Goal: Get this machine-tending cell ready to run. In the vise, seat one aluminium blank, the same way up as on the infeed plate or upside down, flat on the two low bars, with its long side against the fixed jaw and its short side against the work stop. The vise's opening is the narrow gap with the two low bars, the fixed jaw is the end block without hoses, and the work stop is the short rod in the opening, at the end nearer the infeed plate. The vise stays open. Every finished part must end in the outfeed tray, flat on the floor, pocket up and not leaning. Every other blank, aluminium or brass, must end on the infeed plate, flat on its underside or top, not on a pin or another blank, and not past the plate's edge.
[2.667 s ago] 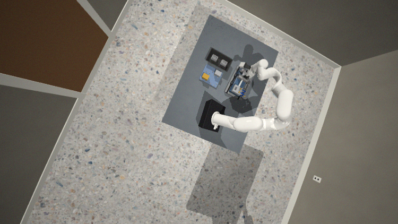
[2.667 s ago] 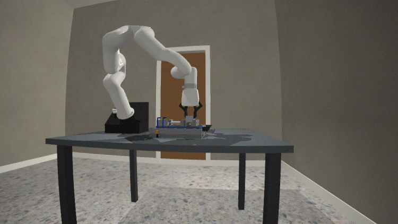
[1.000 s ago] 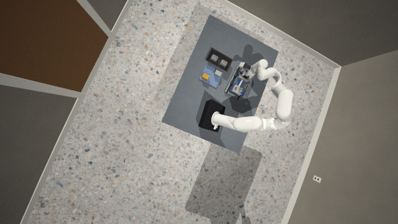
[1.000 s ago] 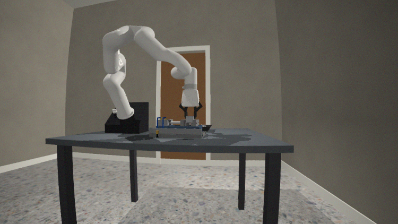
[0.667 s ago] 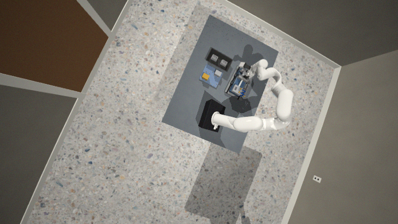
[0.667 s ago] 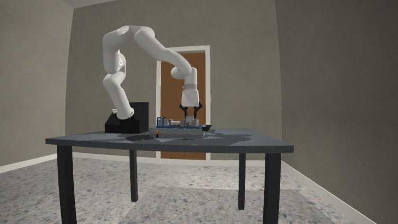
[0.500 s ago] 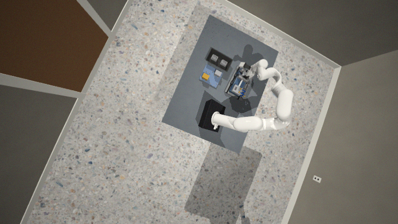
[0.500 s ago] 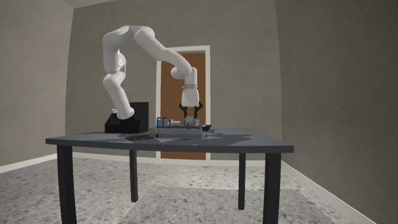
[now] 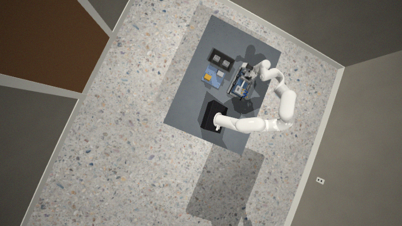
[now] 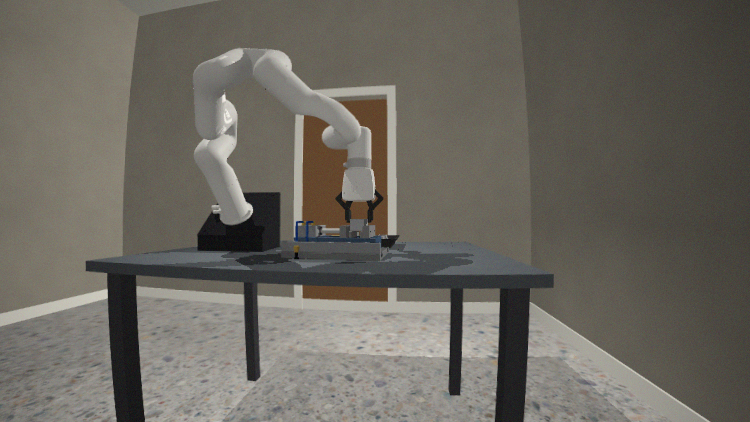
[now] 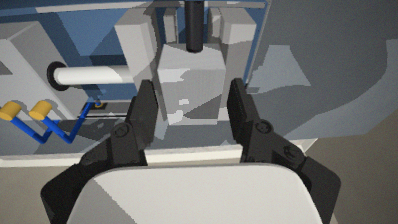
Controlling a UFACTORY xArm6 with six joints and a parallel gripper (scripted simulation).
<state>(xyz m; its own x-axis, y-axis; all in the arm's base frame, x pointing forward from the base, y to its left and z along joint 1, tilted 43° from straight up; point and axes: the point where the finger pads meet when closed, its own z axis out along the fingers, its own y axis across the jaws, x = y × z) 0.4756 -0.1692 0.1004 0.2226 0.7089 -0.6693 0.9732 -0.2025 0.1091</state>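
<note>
The claw (image 11: 192, 107) is spread wide, with a gap on each side of the gray metal block (image 11: 190, 82). The block sits between the fingers in the vise (image 9: 242, 81), touching the dark rod (image 11: 194, 25) beyond.

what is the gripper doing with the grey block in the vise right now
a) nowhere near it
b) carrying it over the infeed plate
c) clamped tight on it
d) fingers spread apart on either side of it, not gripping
d: in the wrist view the gripper straddles the aluminium blank in the vise, with gaps showing between fingers and block.
</note>
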